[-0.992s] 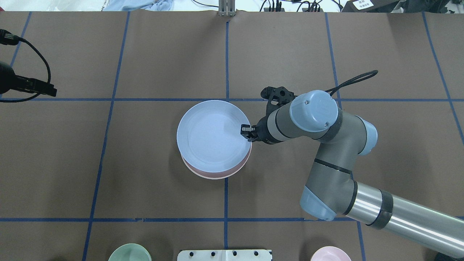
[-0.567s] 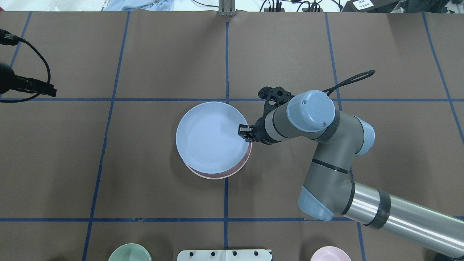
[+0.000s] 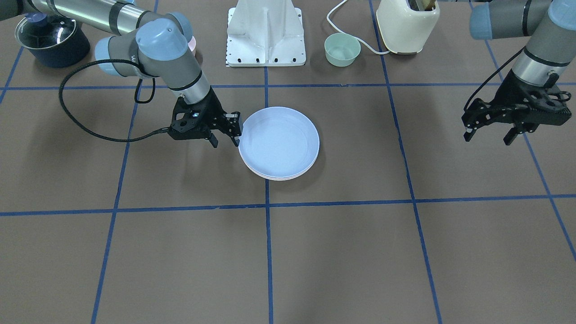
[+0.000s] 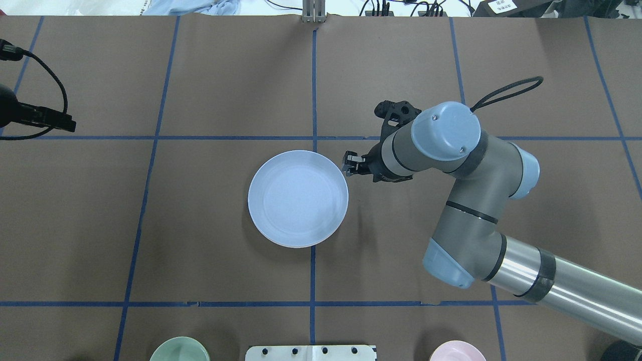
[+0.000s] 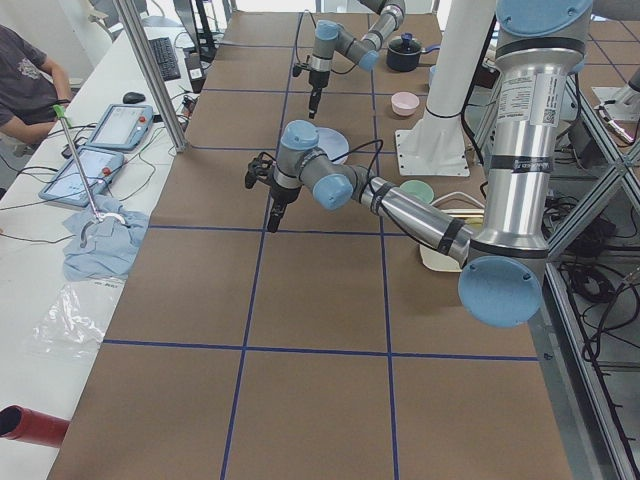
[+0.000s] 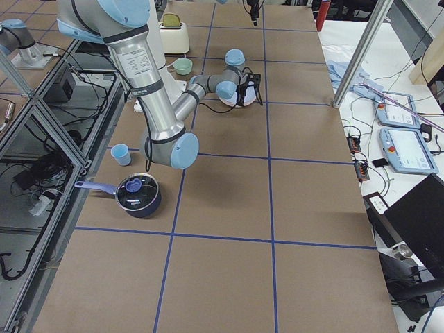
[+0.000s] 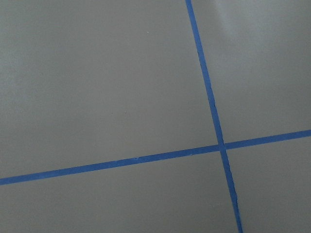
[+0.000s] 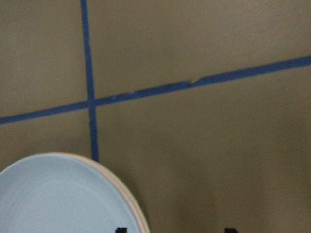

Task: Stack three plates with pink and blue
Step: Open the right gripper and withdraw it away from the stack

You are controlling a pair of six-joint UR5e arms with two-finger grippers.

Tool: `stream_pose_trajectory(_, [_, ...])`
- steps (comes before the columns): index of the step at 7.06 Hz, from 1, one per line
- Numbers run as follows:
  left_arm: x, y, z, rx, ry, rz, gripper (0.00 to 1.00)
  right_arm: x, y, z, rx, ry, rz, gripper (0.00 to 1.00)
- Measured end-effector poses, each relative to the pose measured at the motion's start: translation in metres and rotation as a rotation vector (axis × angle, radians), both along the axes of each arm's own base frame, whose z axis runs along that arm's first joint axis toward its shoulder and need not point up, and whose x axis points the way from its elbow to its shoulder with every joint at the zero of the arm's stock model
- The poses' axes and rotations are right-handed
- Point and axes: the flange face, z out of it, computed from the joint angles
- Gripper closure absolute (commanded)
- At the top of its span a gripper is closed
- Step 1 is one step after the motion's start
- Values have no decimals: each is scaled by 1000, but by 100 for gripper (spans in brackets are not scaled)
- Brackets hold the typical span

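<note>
The plates point(image 4: 298, 198) lay in one stack, light blue on top; stacking looked finished. The right gripper point(image 4: 349, 165) hovered open and empty just beside the rim, the left gripper point(image 3: 487, 138) likewise, well apart.

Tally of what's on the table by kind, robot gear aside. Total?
plates: 3, one stack, blue on top
bowls: 2, green bowl and pink bowl
pot: 1
toaster: 1
cup: 1
Total: 8
</note>
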Motion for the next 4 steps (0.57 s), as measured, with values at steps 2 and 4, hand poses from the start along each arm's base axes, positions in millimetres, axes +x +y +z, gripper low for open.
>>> stream_pose_trajectory(2, [-49, -23, 33, 46, -58, 42, 0, 79, -37, 21, 44, 141, -52, 0])
stream_pose_trajectory(4, [-126, -45, 88, 113, -137, 122, 0, 184, -71, 92, 90, 228, -164, 0])
